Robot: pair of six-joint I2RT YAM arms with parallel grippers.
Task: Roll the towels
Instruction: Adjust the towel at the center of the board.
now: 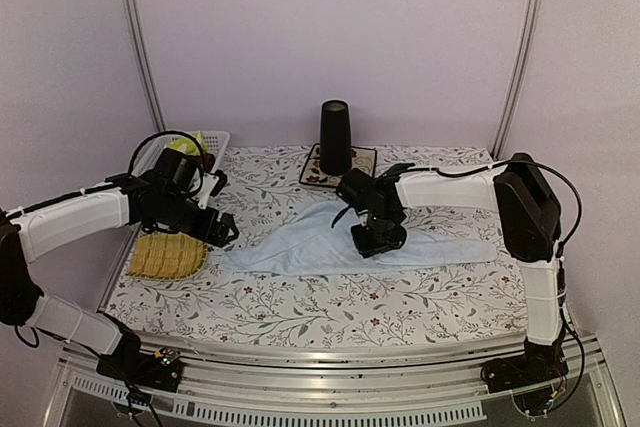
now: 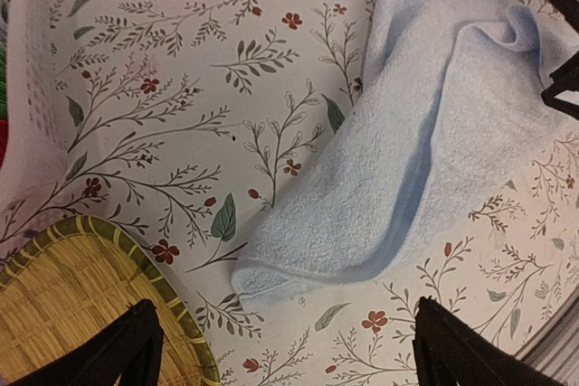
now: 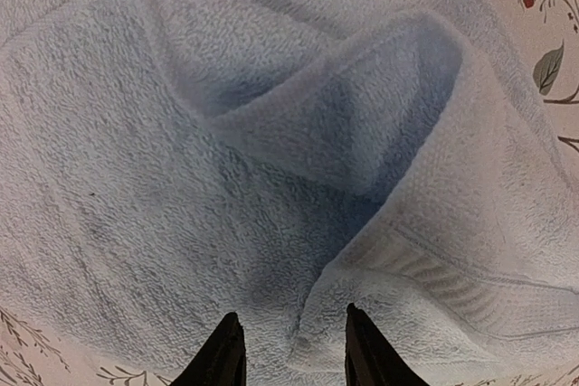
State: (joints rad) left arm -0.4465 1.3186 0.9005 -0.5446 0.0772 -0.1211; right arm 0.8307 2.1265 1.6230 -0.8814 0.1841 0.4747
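The blue towel [image 1: 300, 245] sprawls loosely folded across the frame's middle, its left end near the tray [image 1: 168, 257] at left, where the left gripper [image 1: 222, 230] hovers wide apart, while the right gripper [image 1: 378, 239] sits at its centre, fingers partly apart astride a hem, grip unclear.

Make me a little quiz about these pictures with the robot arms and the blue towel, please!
1. Fill in: the left gripper, jaws wide open, hovers near the woven yellow straw ____.
2. True or false: the light blue cloth towel is already rolled up.
3. Which gripper is over that towel? A left gripper; B right gripper.
Key: 1 tray; 2 false; 3 B.
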